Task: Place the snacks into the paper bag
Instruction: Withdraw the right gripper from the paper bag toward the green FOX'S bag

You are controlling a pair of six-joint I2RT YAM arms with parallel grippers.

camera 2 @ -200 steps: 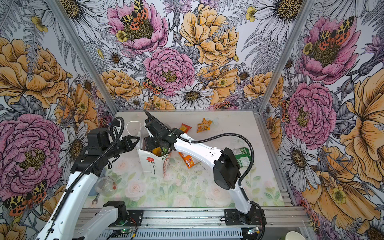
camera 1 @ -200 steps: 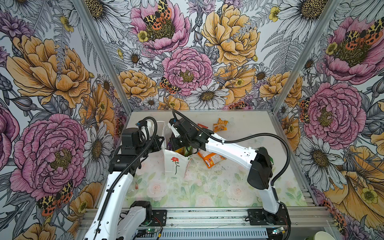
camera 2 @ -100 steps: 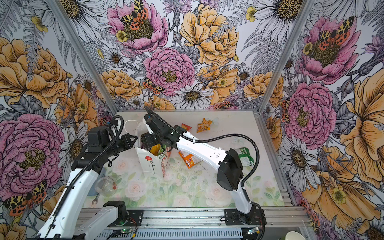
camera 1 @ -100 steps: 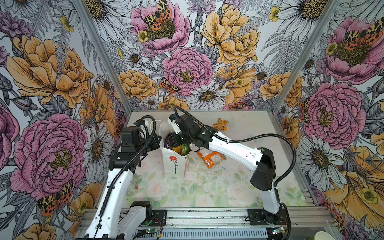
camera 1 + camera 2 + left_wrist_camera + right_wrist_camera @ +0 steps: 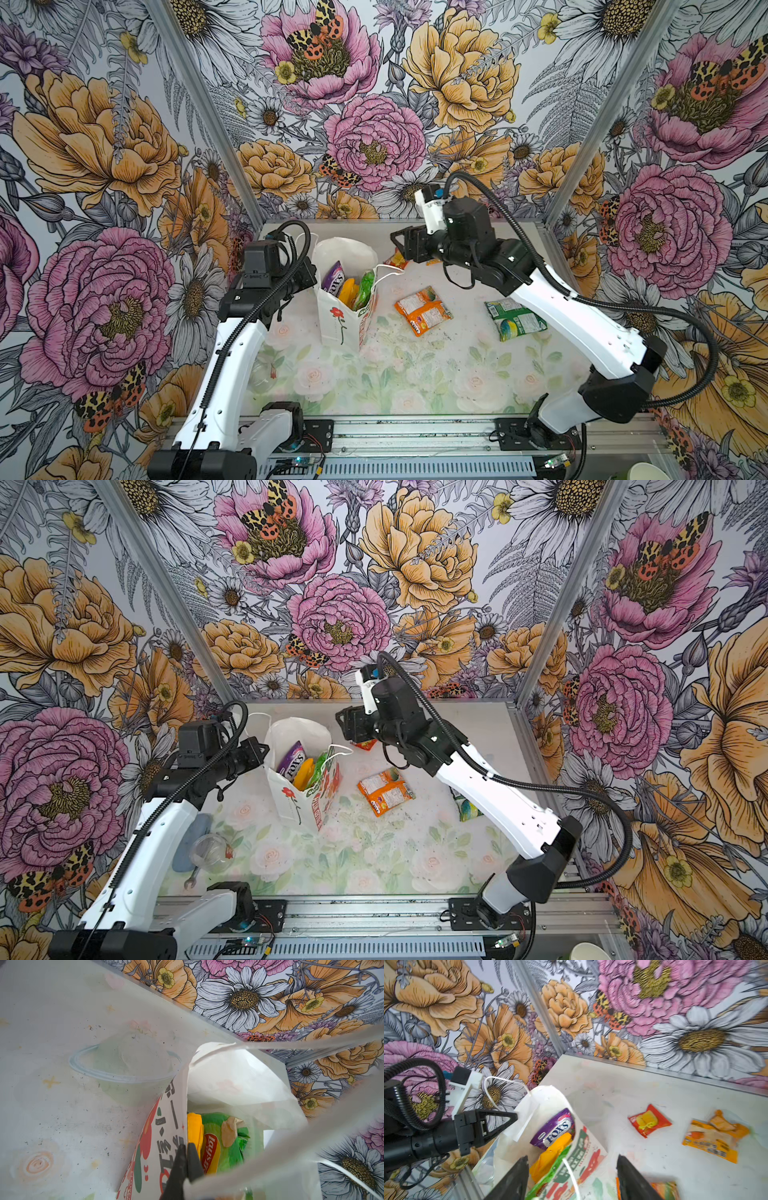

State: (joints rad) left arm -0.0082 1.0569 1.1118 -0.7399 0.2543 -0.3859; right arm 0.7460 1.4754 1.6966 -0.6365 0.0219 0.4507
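Top views show you the paper bag (image 5: 336, 320) centre-left, left claw (image 5: 309, 272) clamped on its rim, three snacks (image 5: 351, 286) inside. The right claw (image 5: 401, 247) is apart and empty. To the bag's right an orange packet (image 5: 423, 309), green packet (image 5: 513, 318) and red packet (image 5: 397, 262) lie outside.

2 arms are seen, the left arm (image 5: 235, 361) and the right arm (image 5: 577, 316), each built of smooth white link shells joined by black joint housings (image 5: 615, 390). A black corrugated cable conduit (image 5: 441, 1088) is run along each arm. Small dark screw holes are dotted along the white shells. A white bracket (image 5: 430, 210) with a blue tip is carried at the right wrist. The left gripper (image 5: 514, 1116) is formed of black, triangular, open-framed fingers, the right gripper (image 5: 572, 1157) of black tapered ones.
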